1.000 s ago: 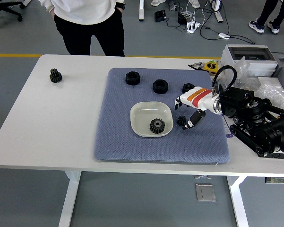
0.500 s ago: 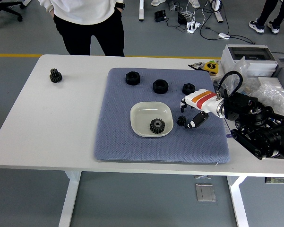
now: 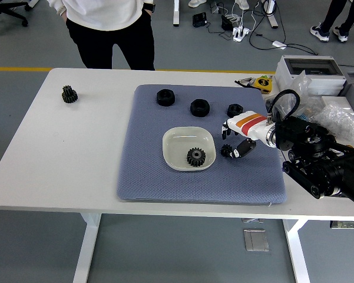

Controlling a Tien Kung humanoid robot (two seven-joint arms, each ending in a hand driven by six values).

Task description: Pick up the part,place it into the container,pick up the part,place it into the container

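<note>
Curling loosely, right robot hand [image 3: 235, 139] fingers touch small black part [image 3: 226, 151]; grip unclear.

Mat [image 3: 165, 177] at frame centre on table [image 3: 59, 159]. Bowl [image 3: 178, 141] mid-mat, gear [image 3: 195, 157] inside. Three parts [image 3: 199, 107] along mat's upper edge. Small part [image 3: 226, 151] right of bowl. Lone gear [image 3: 69, 94] upper left, off mat.

white hand [image 3: 238, 134], orange-red stripes, black cabled arm [image 3: 318, 156]
</note>
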